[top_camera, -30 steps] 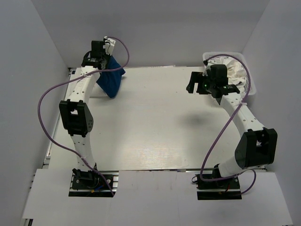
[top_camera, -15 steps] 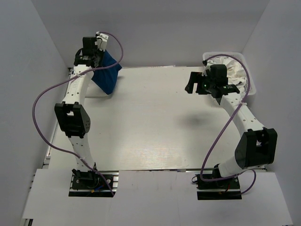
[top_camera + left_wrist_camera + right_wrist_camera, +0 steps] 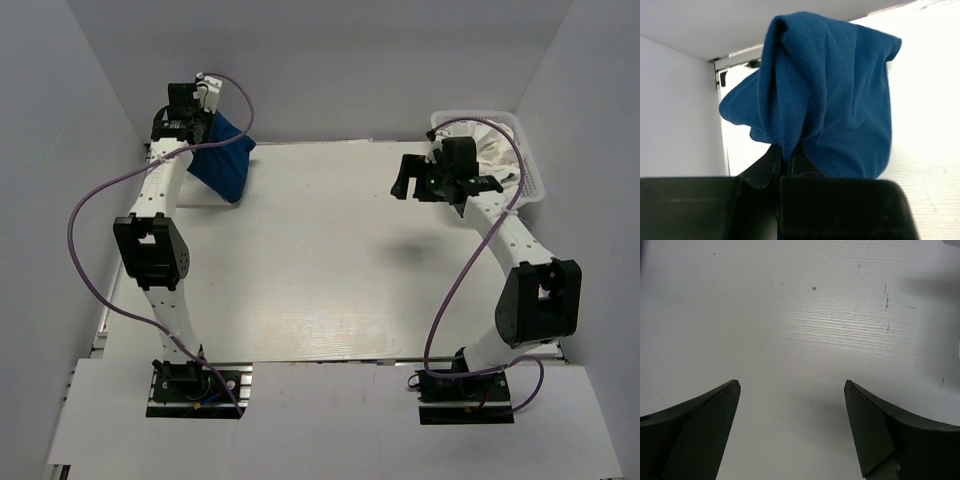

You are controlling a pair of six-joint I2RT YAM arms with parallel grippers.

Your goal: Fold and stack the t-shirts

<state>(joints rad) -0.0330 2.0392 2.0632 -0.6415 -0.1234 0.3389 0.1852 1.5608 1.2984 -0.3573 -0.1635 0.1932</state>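
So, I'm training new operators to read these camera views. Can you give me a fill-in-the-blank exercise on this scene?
The left gripper is shut on a ____ shirt.
The right gripper is empty, its jaws ____.
The white shirts lie in a ____.
Missing words: blue; open; basket.

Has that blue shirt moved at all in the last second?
Yes. The blue t-shirt, pinched in the left gripper, has swung left, toward the side wall, over the table's far-left corner.
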